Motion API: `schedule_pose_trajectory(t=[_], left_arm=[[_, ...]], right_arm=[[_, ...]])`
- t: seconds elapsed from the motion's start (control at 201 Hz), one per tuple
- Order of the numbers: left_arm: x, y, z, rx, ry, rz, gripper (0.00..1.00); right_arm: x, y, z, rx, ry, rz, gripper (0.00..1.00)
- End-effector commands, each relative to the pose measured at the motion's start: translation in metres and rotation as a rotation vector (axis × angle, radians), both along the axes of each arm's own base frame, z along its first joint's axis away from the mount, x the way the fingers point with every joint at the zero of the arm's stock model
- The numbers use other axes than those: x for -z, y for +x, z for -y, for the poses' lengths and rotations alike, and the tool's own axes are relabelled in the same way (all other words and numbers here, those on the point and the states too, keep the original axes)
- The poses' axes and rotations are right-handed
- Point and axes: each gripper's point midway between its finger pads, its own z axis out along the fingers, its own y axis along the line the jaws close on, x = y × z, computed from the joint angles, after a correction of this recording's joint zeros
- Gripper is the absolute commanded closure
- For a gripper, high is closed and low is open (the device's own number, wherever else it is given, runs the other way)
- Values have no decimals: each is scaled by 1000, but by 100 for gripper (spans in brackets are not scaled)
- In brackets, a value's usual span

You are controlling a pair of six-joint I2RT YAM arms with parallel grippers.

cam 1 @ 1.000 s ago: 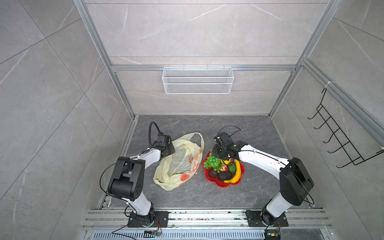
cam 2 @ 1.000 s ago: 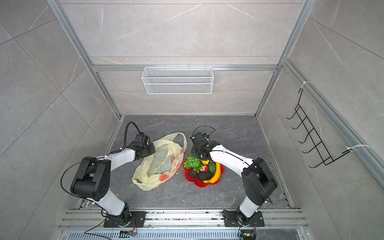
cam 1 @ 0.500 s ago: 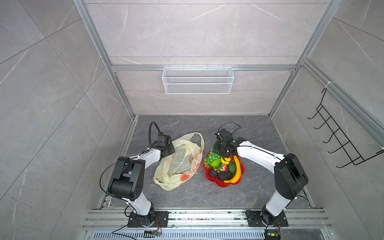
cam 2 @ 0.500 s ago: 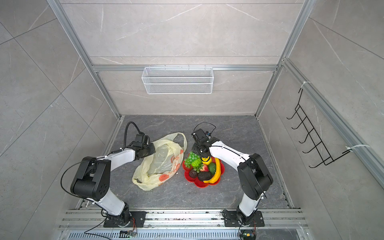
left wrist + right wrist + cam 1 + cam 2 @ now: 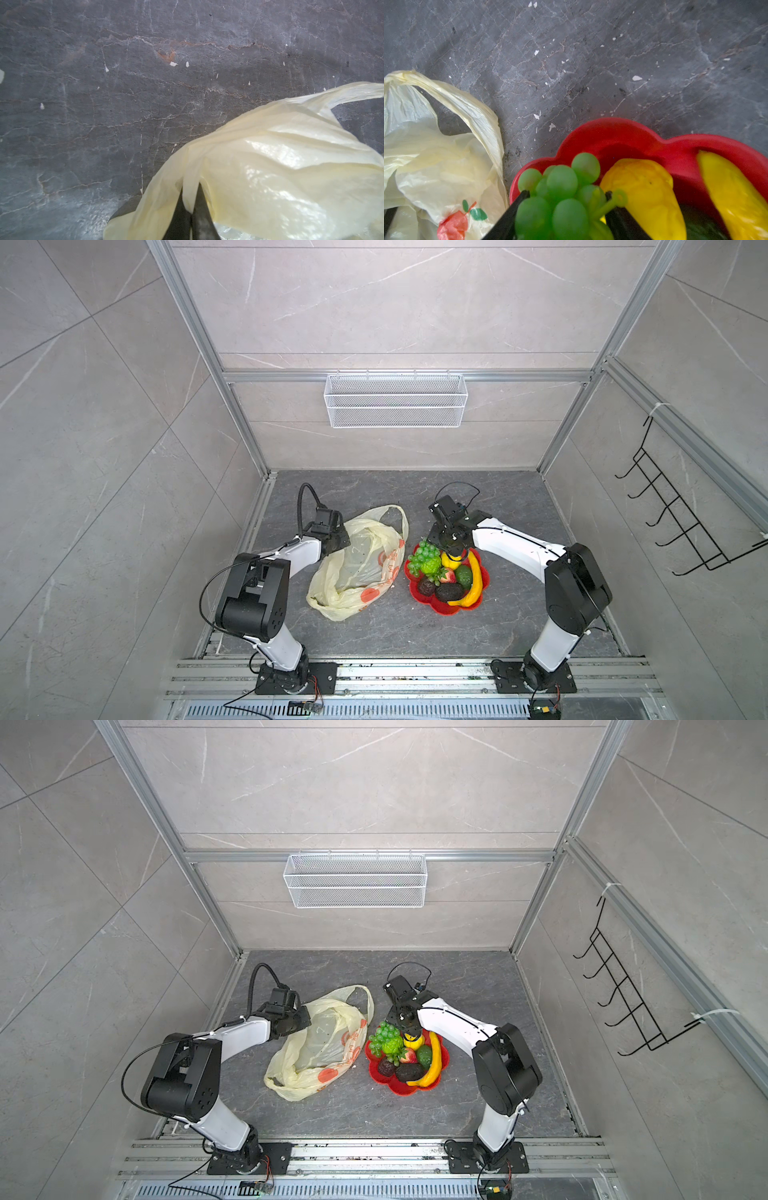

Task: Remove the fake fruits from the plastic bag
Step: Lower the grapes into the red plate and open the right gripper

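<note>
Both top views show the plastic bag point(image 5: 357, 568), pale cream with orange prints, lying slack and crumpled on the grey worktop point(image 5: 519, 497). It is just left of a red plate point(image 5: 446, 611) heaped with the fake fruits point(image 5: 446, 575), among them a grape bunch point(image 5: 423, 552), a lemon point(image 5: 450, 562) and a banana point(image 5: 474, 585). The left claw point(image 5: 345, 544) sits at the bag's far-left edge; the right claw point(image 5: 455, 551) hangs over the plate's far side. In the left wrist view the left claw is clenched on a fold of the bag's film. In the right wrist view the right claw's jaws stand parted either side of the grape bunch, which lies in the plate beside the lemon; whether its fingers point(image 5: 508, 218) touch the grapes I cannot tell.
</note>
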Motion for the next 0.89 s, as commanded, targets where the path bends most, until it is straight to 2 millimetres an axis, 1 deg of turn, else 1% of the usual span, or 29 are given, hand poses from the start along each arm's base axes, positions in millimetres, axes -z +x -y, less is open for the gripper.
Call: schedule_pose_trajectory(t=[0.0,0.179,0.319,0.398,0.563,0.647,0.772,0.886], left_arm=[[-6,7,1,21,0,32,100],[-8,7,1,21,-1,34,100],[-7,7,1,21,0,33,100],[-8,7,1,22,0,34,100],[-7,8,2,23,-1,33,100],[-9,9,3,25,-5,39,100],[-18,17,9,49,-19,48,100],[-28,26,14,59,-29,60,100]], right_arm=[[4,2,5,12,-37,-26,40],[10,9,3,6,-49,-43,41],[12,7,4,6,-61,-51,42],[8,5,8,13,-59,-37,42],[-9,3,13,6,-65,1,40],[-16,1,18,5,-82,14,34],[-27,-2,25,3,-96,39,26],[-36,-4,31,-3,-117,60,21]])
